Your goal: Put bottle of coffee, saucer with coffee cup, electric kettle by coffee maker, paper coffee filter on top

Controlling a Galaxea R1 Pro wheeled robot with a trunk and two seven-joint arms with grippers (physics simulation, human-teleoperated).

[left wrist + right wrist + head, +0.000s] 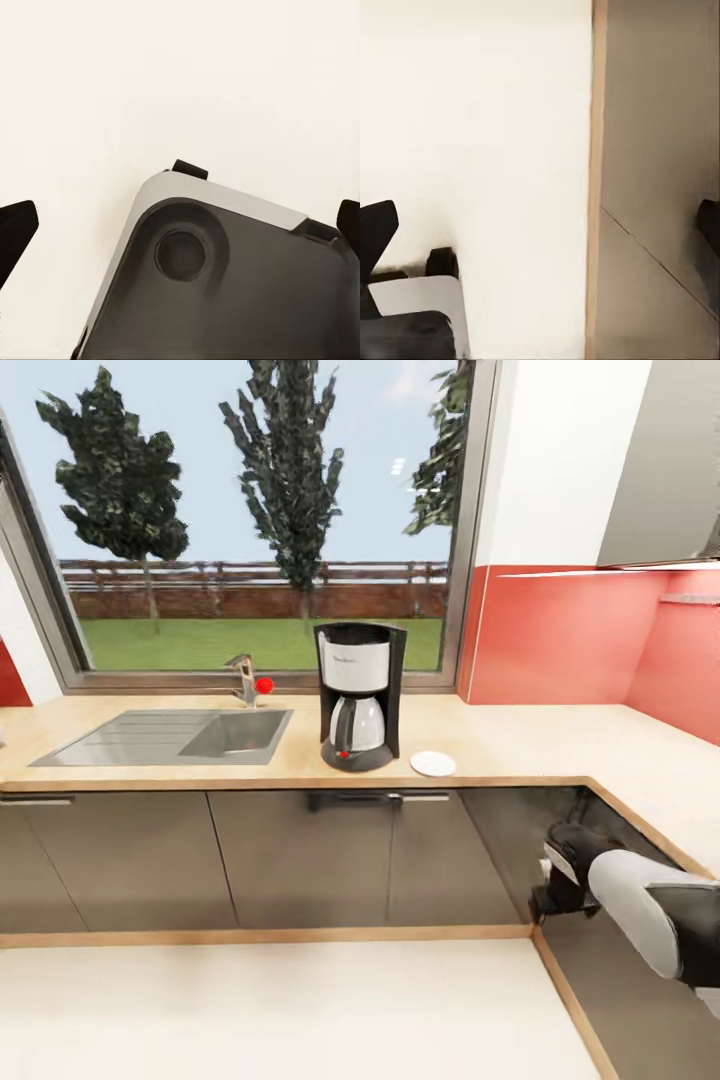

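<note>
- Far left on the long light beige wood-look countertop (520, 745), one steel sink (170, 736) is set into the worktop, with one chrome tap (243, 680) behind it carrying a single red knob (264, 685).
- Behind that, one large window (250, 520) looks out on three dark trees, a lawn and a brick wall.
- Right of the sink stands one tall black drip coffee maker with a white upper panel and a whitish carafe (358, 696), upright, with one small red switch at its base.
- Just beside it on the right lies one small flat round white saucer (433, 763), apart from the machine and with nothing on it.
- Under the worktop runs a row of glossy grey cabinet doors (300, 855); I count four across the front.
- The left gripper (180, 225): two dark fingertips at the frame's edges, well apart, gripping nothing, above the pale floor and the robot's grey base (225, 285).
- Low at the right, one white-and-black right arm (640, 910) hangs by the corner cabinet.
- The right gripper (544, 225): fingers seemingly spread wide and empty, though only their tips show, over floor and a wood-edged cabinet panel (660, 180).
</note>
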